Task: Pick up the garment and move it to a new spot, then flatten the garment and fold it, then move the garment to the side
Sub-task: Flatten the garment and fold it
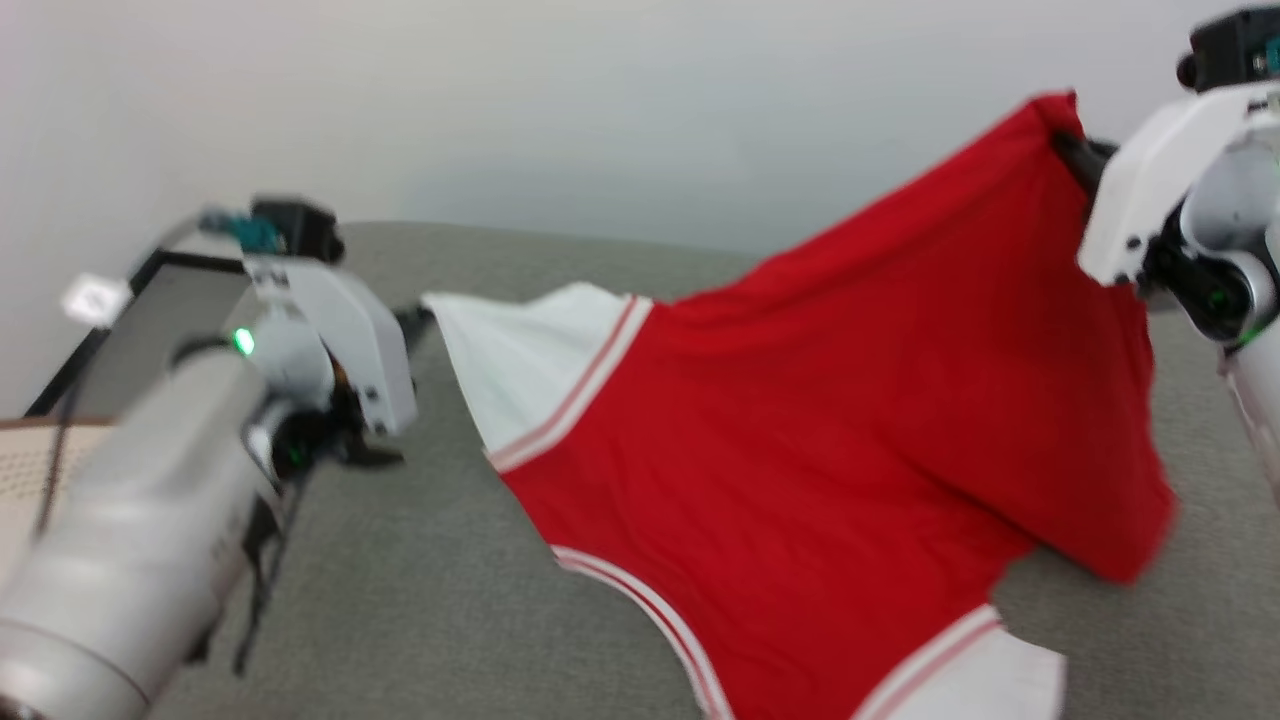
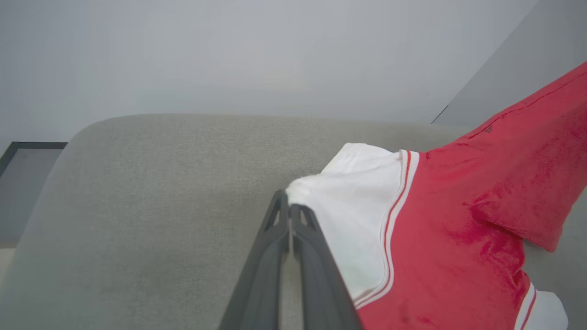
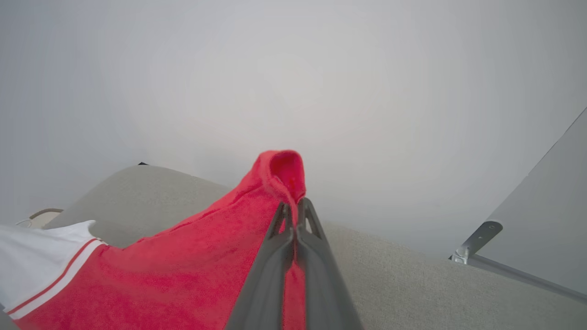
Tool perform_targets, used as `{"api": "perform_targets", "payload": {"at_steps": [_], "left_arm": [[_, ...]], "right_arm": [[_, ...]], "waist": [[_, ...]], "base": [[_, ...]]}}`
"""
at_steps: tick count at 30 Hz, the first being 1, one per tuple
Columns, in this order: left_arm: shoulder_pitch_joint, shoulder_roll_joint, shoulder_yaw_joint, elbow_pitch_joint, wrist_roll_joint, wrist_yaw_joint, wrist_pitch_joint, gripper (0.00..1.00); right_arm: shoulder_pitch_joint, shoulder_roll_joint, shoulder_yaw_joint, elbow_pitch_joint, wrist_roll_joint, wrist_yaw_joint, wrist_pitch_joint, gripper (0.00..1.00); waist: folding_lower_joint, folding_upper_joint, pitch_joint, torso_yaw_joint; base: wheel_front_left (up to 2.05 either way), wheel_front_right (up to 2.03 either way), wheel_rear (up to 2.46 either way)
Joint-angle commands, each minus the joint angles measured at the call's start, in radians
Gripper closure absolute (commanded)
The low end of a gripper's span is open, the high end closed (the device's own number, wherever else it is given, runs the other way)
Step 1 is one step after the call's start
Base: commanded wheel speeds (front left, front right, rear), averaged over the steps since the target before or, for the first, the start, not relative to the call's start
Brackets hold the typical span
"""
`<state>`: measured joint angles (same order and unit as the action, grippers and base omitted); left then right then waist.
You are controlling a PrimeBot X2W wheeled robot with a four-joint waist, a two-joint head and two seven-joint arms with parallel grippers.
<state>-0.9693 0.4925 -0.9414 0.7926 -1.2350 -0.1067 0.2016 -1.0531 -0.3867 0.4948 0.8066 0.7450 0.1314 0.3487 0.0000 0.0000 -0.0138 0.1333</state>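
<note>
The garment (image 1: 830, 420) is a red jersey with white sleeves and white-red striped trim, stretched in the air over a grey padded surface (image 1: 430, 600). My left gripper (image 1: 418, 318) is shut on the tip of one white sleeve (image 2: 353, 192), as its wrist view shows with the left gripper (image 2: 289, 201) pinching the cloth. My right gripper (image 1: 1072, 150) is shut on a red edge held high at the right; in its wrist view the right gripper (image 3: 293, 206) clamps a bunched red fold (image 3: 279, 174). The lettering and number are hidden.
A pale wall rises behind the grey surface. A dark-framed panel (image 1: 120, 340) and a light wooden edge (image 1: 30, 470) lie at the far left. A metal bracket (image 3: 477, 243) on a grey panel shows at the right of the right wrist view.
</note>
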Motion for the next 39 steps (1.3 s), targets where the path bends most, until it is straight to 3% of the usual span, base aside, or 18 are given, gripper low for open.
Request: {"api": "perform_targets", "payload": {"at_steps": [1,8,19,29,39], "left_arm": [[-0.02,0.008,0.002,0.003,0.004,0.002,0.004,1.0],[-0.218,0.011,0.026,0.039,0.012,0.009,0.091,1.0],[-0.503,-0.001,0.053,0.15,0.038,-0.005,0.137,1.0],[-0.696,-0.012,0.062,0.226,0.078,-0.019,0.063,1.0],[-0.959,0.012,0.064,0.226,0.124,-0.025,-0.02,1.0]], "right_arm": [[-0.009,0.008,-0.005,-0.003,-0.001,-0.002,-0.008,1.0],[-0.087,0.052,-0.032,-0.033,-0.017,-0.002,-0.081,1.0],[-0.207,0.11,-0.098,-0.03,-0.024,-0.002,-0.131,1.0],[-0.359,0.169,-0.119,0.065,-0.106,-0.001,-0.201,1.0],[-0.568,0.195,-0.148,0.209,-0.21,-0.002,-0.439,1.0]], "waist": [[0.0,0.0,-0.023,-0.034],[0.0,0.0,-0.013,-0.069],[0.0,0.0,0.05,-0.116],[0.0,0.0,0.259,-0.158],[0.0,0.0,0.486,-0.194]], "base": [[0.0,0.0,0.0],[0.0,0.0,0.0],[0.0,0.0,0.0],[0.0,0.0,0.0],[0.0,0.0,0.0]]}}
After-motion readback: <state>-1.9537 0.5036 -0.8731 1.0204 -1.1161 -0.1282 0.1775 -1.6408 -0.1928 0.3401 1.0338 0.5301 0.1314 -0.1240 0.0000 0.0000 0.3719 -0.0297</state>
